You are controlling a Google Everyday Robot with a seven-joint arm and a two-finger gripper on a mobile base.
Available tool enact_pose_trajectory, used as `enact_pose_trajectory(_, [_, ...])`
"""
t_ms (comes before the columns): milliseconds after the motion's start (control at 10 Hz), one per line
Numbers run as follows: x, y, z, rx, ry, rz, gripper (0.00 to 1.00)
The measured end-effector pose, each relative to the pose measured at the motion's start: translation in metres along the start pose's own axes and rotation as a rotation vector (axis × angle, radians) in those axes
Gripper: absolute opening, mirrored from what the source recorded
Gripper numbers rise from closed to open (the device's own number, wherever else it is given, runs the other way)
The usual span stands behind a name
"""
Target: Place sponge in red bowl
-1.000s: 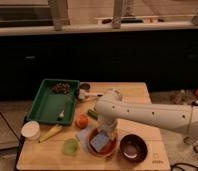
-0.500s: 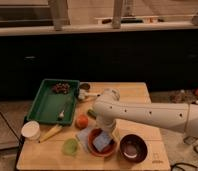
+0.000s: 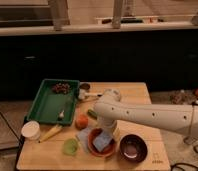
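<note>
The blue-grey sponge lies inside the orange-red bowl at the front middle of the wooden table. My gripper hangs at the end of the white arm, just above and to the right of the sponge, over the bowl's far rim. The arm's wrist hides most of the gripper.
A dark maroon bowl sits right of the red bowl. A pale blue cloth, an orange fruit and a green item lie to its left. A green tray, a white cup and a yellow utensil are at the left.
The arm's wrist has risen slightly over the bowl. The sponge stays in the red bowl.
</note>
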State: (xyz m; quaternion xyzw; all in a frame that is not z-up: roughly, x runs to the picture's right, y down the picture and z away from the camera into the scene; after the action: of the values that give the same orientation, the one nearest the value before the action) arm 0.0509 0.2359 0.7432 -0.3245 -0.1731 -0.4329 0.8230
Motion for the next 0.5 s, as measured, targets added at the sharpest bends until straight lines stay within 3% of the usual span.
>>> enact_pose_trajectory(500, [0.0004,0.0013,-0.0020,0.007,0.003,-0.009,0.80])
